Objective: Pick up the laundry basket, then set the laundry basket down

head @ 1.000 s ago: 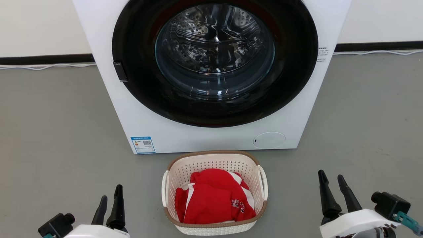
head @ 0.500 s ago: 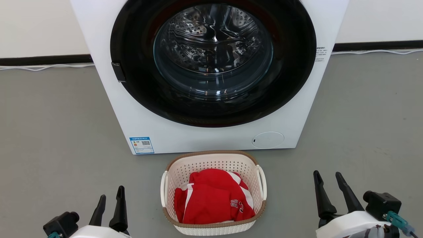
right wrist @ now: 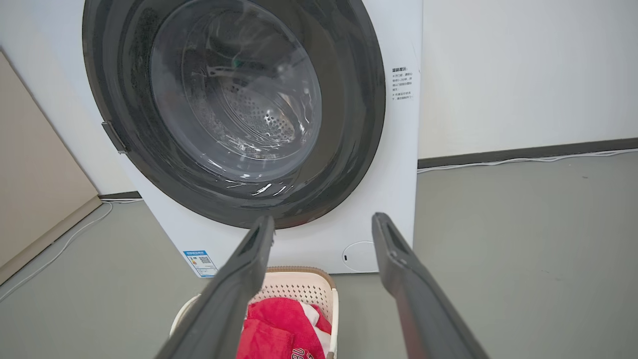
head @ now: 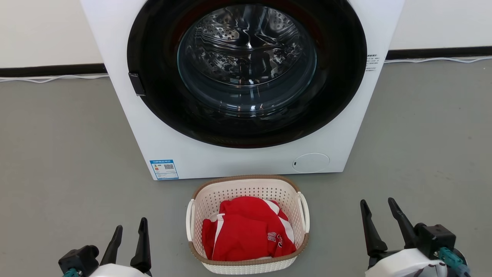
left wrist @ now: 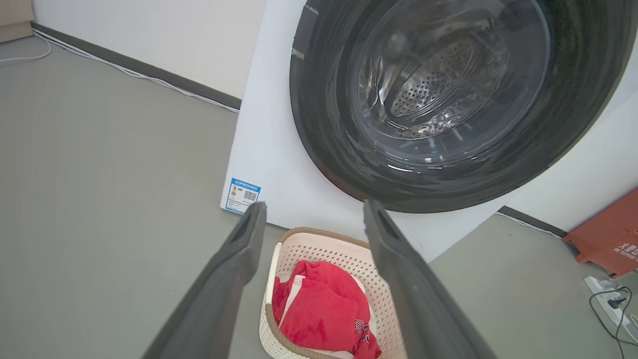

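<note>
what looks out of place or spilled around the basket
Nothing stands out. The laundry basket sits upright on the floor before the washer, the red garment inside it. The left claw and right claw are open, clear of it.

At 12 o'clock in my head view: white washing machine (head: 238,163) with a round, dark-rimmed glass door (head: 246,65), steel drum visible behind. At its 7 o'clock corner I see a blue label (head: 164,169); at 5 o'clock, a round cover (head: 311,162). Red-and-white garment (head: 246,231) at 6 o'clock. Grey floor (head: 61,154); white cable (head: 50,78) follows the black baseboard (head: 50,69).
</note>
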Controlling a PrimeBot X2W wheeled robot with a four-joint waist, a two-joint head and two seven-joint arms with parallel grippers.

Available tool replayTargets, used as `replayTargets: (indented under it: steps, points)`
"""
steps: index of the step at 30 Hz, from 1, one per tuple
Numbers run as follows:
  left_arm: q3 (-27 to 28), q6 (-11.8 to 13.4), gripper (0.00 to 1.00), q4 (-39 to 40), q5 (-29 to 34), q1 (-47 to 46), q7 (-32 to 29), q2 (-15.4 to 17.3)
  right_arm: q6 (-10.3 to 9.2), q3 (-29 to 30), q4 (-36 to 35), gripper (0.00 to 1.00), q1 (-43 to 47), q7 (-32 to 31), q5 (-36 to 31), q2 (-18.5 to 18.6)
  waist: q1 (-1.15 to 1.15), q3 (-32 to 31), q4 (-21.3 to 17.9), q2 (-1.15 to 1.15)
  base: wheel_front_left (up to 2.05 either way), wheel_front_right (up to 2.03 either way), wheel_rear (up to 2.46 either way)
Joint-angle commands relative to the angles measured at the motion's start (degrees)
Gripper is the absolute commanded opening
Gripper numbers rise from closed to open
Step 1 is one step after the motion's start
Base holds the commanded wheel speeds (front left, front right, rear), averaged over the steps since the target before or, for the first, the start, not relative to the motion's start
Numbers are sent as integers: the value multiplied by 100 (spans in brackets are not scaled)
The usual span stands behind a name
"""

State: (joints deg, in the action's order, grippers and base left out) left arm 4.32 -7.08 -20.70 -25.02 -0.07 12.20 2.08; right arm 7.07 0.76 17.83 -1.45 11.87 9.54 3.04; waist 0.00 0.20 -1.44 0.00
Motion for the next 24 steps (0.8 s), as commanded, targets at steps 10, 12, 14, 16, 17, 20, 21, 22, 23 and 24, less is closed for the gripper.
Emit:
replayTargets:
  steps: [10, 12, 14, 16, 17, 20, 21, 22, 23, 24]
  points:
    - [188, -40, 100, 58, 738, -73, 240, 78, 41, -163, -70, 100, -234, 273, -842, 40, 0, 10, -26, 0, 0, 0, 0]
    - [196, -41, 100, 46, 859, -75, 273, 79, 42, -173, -57, 100, -239, 306, -979, 38, 0, 11, -32, 0, 0, 0, 0]
    - [198, -41, 100, 43, 880, -77, 280, 80, 42, -169, -51, 100, -240, 313, -988, 34, 0, 13, -32, 0, 0, 0, 0]
    - [196, -41, 100, 44, 877, -76, 280, 80, 42, -156, -42, 100, -241, 313, -974, 32, 0, 11, -31, 0, 0, 0, 0]
    - [197, -41, 100, 44, 874, -75, 280, 80, 42, -149, -37, 100, -241, 313, -971, 31, 0, 10, -31, 0, 0, 0, 0]
    - [200, -41, 100, 39, 869, -75, 280, 80, 42, -132, -24, 100, -245, 313, -968, 29, 0, 6, -34, 0, 0, 0, 0]
    - [201, -41, 100, 37, 867, -74, 280, 80, 42, -129, -20, 100, -247, 313, -968, 29, 0, 6, -35, 0, 0, 0, 0]
    - [202, -41, 100, 35, 866, -74, 280, 80, 42, -127, -17, 100, -250, 313, -967, 28, 0, 5, -37, 0, 0, 0, 0]
    - [201, -41, 100, 33, 864, -73, 280, 80, 42, -126, -15, 100, -251, 313, -967, 27, 0, 4, -38, 0, 0, 0, 0]
    - [200, -41, 100, 31, 861, -72, 280, 80, 42, -125, -12, 100, -253, 313, -966, 26, 0, 3, -39, 0, 0, 0, 0]
